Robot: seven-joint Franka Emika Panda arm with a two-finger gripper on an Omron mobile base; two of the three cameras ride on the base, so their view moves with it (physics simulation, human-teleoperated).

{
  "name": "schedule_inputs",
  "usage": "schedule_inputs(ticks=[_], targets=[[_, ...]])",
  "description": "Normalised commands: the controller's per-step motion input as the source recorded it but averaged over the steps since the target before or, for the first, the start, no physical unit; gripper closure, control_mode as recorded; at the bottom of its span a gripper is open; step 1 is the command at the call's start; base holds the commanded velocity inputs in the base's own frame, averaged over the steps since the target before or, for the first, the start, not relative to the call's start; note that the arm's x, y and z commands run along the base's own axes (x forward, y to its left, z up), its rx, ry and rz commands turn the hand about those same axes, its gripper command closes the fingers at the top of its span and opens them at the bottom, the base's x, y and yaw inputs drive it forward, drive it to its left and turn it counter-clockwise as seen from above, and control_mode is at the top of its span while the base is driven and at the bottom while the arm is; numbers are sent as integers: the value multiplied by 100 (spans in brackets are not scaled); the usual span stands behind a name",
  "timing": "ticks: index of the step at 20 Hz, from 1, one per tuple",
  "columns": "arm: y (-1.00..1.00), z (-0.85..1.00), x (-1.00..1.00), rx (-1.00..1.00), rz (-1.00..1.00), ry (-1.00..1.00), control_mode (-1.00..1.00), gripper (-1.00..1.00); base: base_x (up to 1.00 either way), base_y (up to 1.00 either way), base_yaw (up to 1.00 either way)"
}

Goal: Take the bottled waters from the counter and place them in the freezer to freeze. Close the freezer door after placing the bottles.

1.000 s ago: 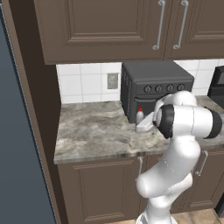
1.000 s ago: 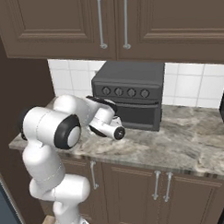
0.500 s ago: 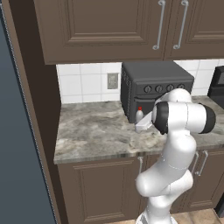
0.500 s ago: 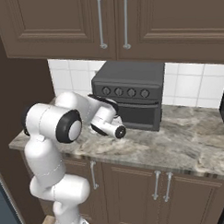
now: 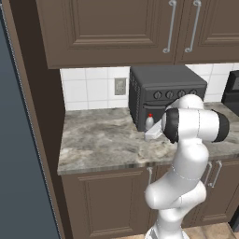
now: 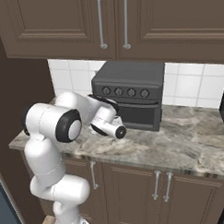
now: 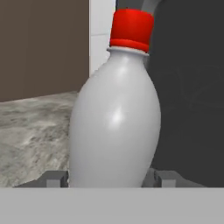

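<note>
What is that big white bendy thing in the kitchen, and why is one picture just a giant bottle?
It is a robot arm with a two-finger gripper. Two pictures come from cameras behind it, one on each side. The third camera sits on its hand, so the red-capped bottle looks giant. That bottle stands upright on the stone counter, right beside the dark toaster oven. The fingers sit on both sides of the bottle; whether they already squeeze it, I cannot tell.

- We see a bottle (image 7: 114,127) that looks like smooth, shiny pale plastic with a red cap.
- The surface (image 5: 102,140) looks like grey marbled stone.
- The cabinets (image 5: 107,28) look like dark brown wood.
- The toaster oven (image 6: 129,92) looks dark and matt.
</note>
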Motion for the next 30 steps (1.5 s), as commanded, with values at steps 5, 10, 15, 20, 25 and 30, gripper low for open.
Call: schedule_inputs(ticks=[5,10,15,20,25,30], targets=[[0,-3,0,0,0,0,-100,100,0,0,0],[2,-2,0,0,0,0,-100,100,0,0,0],[15,0,-14,-3,0,-2,-100,100,0,0,0],[22,43,-61,-2,-2,-8,-100,100,0,0,0],[16,94,-76,-4,-4,-4,-100,100,0,0,0],[7,100,-69,-1,0,0,-100,100,0,0,0]])
